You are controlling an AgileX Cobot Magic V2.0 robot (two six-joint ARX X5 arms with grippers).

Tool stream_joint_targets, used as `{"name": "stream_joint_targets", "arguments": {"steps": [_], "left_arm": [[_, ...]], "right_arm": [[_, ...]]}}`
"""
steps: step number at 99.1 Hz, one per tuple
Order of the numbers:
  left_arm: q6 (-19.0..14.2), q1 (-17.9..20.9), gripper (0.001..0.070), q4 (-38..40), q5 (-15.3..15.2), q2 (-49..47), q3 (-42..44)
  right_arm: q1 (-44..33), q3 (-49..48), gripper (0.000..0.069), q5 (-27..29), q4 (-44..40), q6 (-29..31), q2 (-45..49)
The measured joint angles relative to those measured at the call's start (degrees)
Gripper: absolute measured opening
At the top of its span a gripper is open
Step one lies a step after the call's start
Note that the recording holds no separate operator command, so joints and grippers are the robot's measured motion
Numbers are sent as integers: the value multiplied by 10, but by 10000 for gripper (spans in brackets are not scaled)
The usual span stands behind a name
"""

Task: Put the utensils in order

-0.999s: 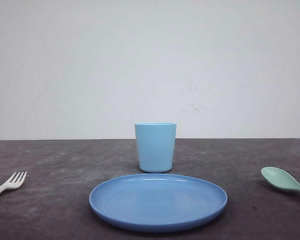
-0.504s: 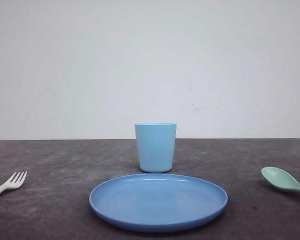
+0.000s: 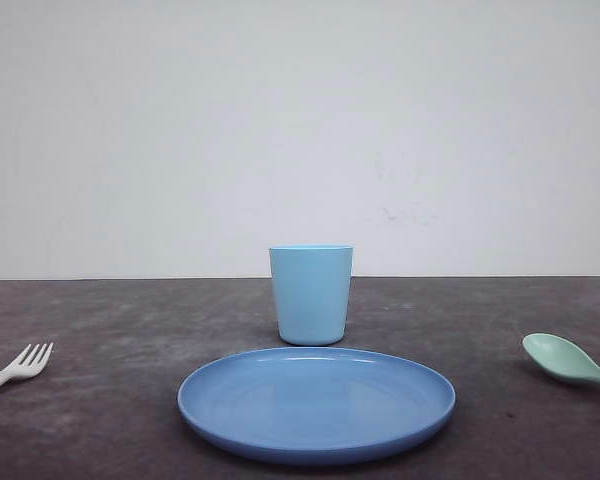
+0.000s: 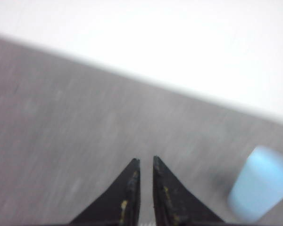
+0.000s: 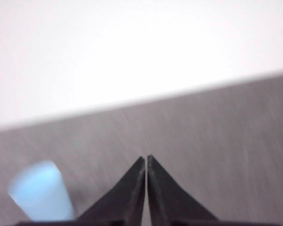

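Here, by label:
Bench (image 3: 110, 400): dark grey and mottled, running back to a plain white wall (image 3: 300, 130).
Fork (image 3: 20, 366): white, lying flat at the far left edge of the front view, tines pointing away toward the wall, handle cut off by the frame.
Spoon (image 3: 565, 360): mint green, lying at the far right edge of the front view, bowl toward the centre, handle running out of the frame.
Plate (image 3: 316, 440): round, blue, nothing on it, in the middle of the bench between fork and spoon and well apart from both.
Cup (image 3: 311, 295): light blue, upright, just behind the plate; it shows blurred in the left wrist view (image 4: 259, 190) and in the right wrist view (image 5: 40, 190).
Left gripper (image 4: 144, 162): black jaws over bare bench, tips drawn nearly together with only a thin slit between them, nothing held.
Right gripper (image 5: 145, 159): black jaws over bare bench, tips pressed almost into contact, nothing held.
In the way: the plate and cup sit between the two utensils; bare bench surrounds fork and spoon.
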Motion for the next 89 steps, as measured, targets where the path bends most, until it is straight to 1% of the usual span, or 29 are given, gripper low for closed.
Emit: {"name": "stream_joint_targets", "arguments": {"steps": [6, 16, 22, 28, 36, 45, 57, 63, 71, 79, 89], "left_arm": [[-12, 0, 24, 11, 4, 0, 31], [-22, 0, 24, 8, 5, 6, 83], [-22, 0, 24, -12, 5, 23, 120], [-16, 0, 24, -49, 5, 46, 160], [5, 0, 24, -107, 5, 82, 216], [40, 0, 24, -169, 5, 134, 279], [88, 0, 24, -228, 5, 209, 354], [108, 0, 24, -250, 6, 245, 380], [129, -3, 24, -275, 5, 295, 400], [143, -9, 24, -292, 5, 339, 401], [151, -21, 24, -312, 5, 395, 401]], "right_arm": [[0, 43, 8, 0, -11, 8, 5], [0, 113, 8, 0, -50, 12, 32], [0, 157, 8, 0, -87, 9, 59], [0, 197, 8, 0, -128, 0, 88], [0, 248, 7, 0, -183, -16, 131], [0, 302, 7, -2, -245, -40, 187], [0, 364, 7, -6, -323, -73, 268], [0, 385, 7, -11, -347, -88, 306], [0, 403, 7, -11, -374, -107, 356], [0, 404, 7, -11, -392, -122, 400], [0, 404, 7, -10, -418, -134, 459]]}}
